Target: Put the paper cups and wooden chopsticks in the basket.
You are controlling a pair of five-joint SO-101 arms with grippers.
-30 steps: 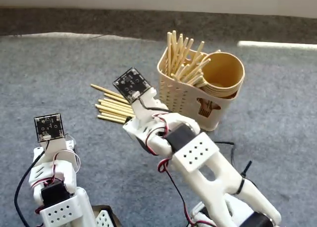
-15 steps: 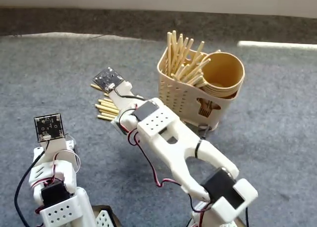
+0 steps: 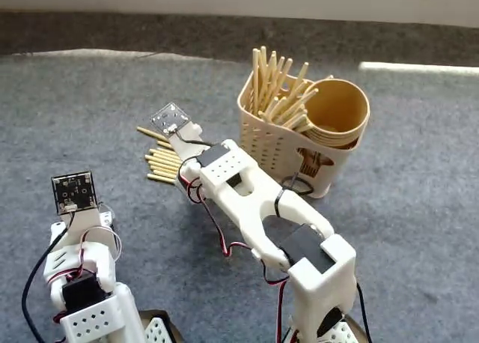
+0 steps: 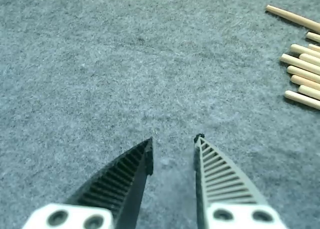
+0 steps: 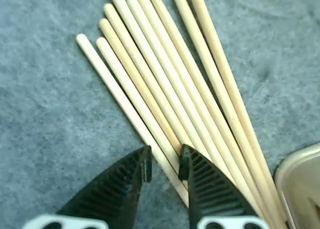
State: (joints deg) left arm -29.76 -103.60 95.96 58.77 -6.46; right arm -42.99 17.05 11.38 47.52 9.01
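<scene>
Loose chopsticks (image 3: pixel 159 169) lie at 9 o'clock from the basket (image 3: pixel 273 148), which holds cups (image 3: pixel 340 107). The right jaws, narrowly open, straddle the outermost one; the left jaws are part open, empty.

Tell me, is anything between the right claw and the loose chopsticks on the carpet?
Nothing visible is in the way. The right claw hangs directly over the loose chopsticks, its open tips framing the outermost sticks of the bundle, with no other object between them.

White plastic left arm (image 3: pixel 82 283) and right arm (image 3: pixel 254 201), hole-dotted panels (image 3: pixel 224 165), black motors (image 3: pixel 303 246), red and black cables (image 3: pixel 224 242), a square dark circuit board (image 3: pixel 73 191) at each wrist, ribbed pointed fingers (image 4: pixel 125 184)
</scene>
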